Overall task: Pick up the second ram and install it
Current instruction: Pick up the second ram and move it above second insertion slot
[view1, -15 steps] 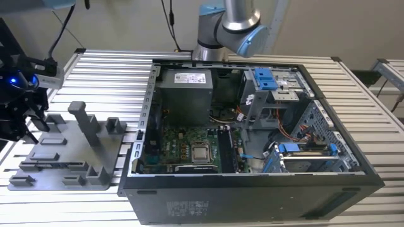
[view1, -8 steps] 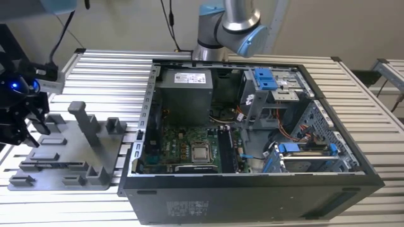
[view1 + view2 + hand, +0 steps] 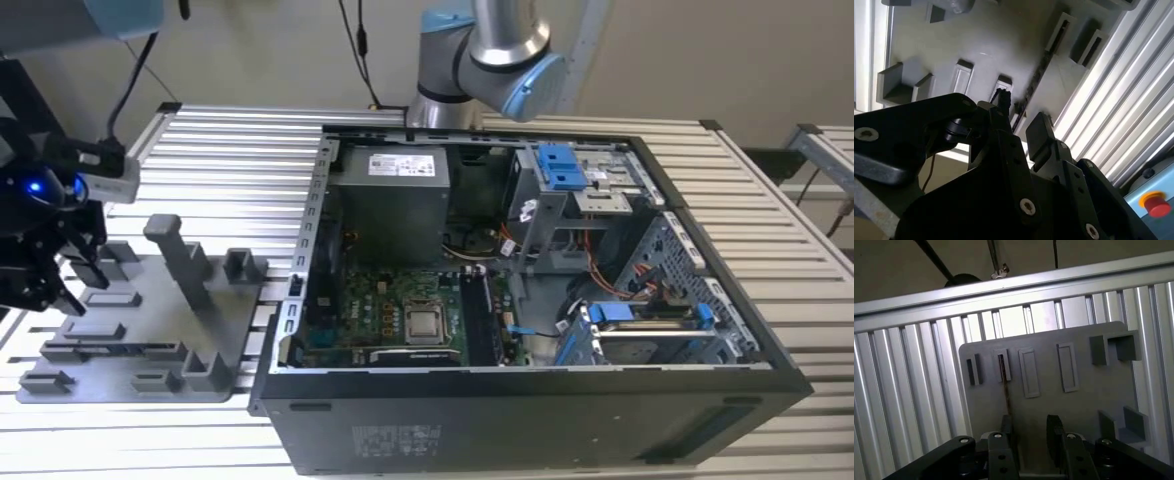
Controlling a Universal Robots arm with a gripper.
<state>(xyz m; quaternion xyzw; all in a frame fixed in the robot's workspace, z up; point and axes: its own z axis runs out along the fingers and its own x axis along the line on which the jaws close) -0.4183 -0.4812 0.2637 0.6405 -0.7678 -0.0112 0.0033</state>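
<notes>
Parted jaws near edge-on second ram (image 3: 1004,385)

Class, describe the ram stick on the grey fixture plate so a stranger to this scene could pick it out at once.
Find the grey fixture plate on the slatted table, to the exterior view's left of the open computer case. On it, in both wrist views, the second ram is the one thin dark strip standing edge-on; everything around it is grey blocks and pockets.

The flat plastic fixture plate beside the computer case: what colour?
Grey; the flat plastic fixture plate shows best in the first wrist view.
</notes>
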